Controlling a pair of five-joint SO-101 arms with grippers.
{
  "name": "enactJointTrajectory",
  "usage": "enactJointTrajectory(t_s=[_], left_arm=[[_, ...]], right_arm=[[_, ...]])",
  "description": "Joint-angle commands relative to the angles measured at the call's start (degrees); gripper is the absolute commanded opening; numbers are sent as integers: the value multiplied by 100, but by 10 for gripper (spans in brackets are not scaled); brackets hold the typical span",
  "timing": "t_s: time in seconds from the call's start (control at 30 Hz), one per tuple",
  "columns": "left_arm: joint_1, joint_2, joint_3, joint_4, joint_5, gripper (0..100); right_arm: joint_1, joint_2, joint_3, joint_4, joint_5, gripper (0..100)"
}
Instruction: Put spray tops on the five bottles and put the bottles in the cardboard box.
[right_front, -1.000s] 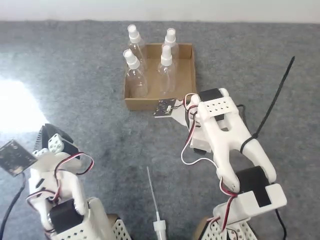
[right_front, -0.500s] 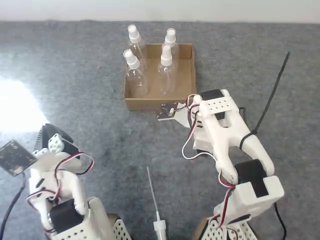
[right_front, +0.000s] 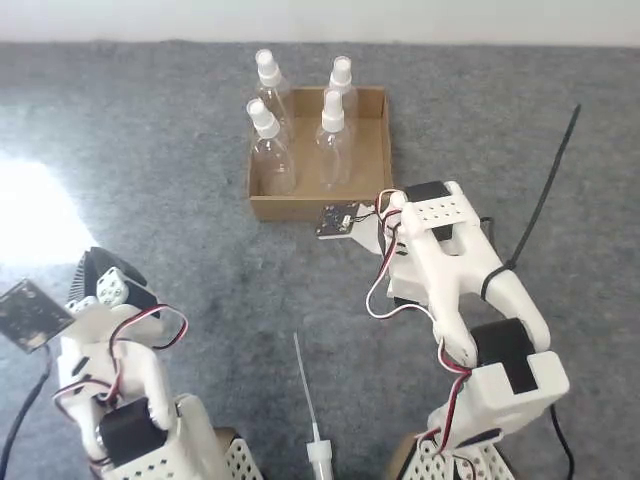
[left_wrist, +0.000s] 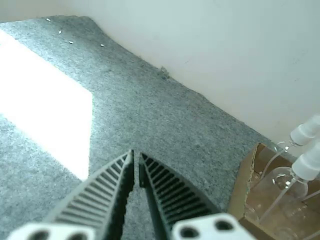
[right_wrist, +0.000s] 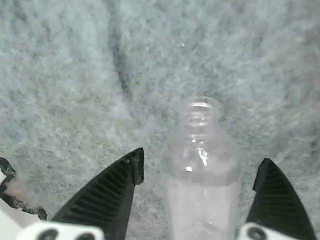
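Slippage looks likely if the open right tool (right_wrist: 201, 156) pinches the capless bottle (right_wrist: 199, 195) between its jaws off-centre, while the left tool (left_wrist: 136, 159) sits closed and empty.

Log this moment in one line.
box: four capped bottles | fifth bottle: uncapped, between open right jaws | top: on table | left jaws: shut

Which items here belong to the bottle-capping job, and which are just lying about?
Job: brown cardboard box; four capped clear plastic bottles inside it; uncapped clear bottle; loose white spray top with tube.
Other: black cable tie on an arm; grey carpet.
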Motion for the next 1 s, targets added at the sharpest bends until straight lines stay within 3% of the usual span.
enactJointTrajectory(t_s=[0.0,0.27,0.67,0.97], left_arm=[[18,-105,-22,-167,-35,13],[18,-105,-22,-167,-35,13],[26,-105,-22,-167,-35,13],[26,-105,-22,-167,-35,13]], right_arm=[[101,-57,-35,-48,79,314],[92,-57,-26,-48,79,307],[57,-127,-79,-48,53,39],[48,-136,-176,-48,-88,35]])
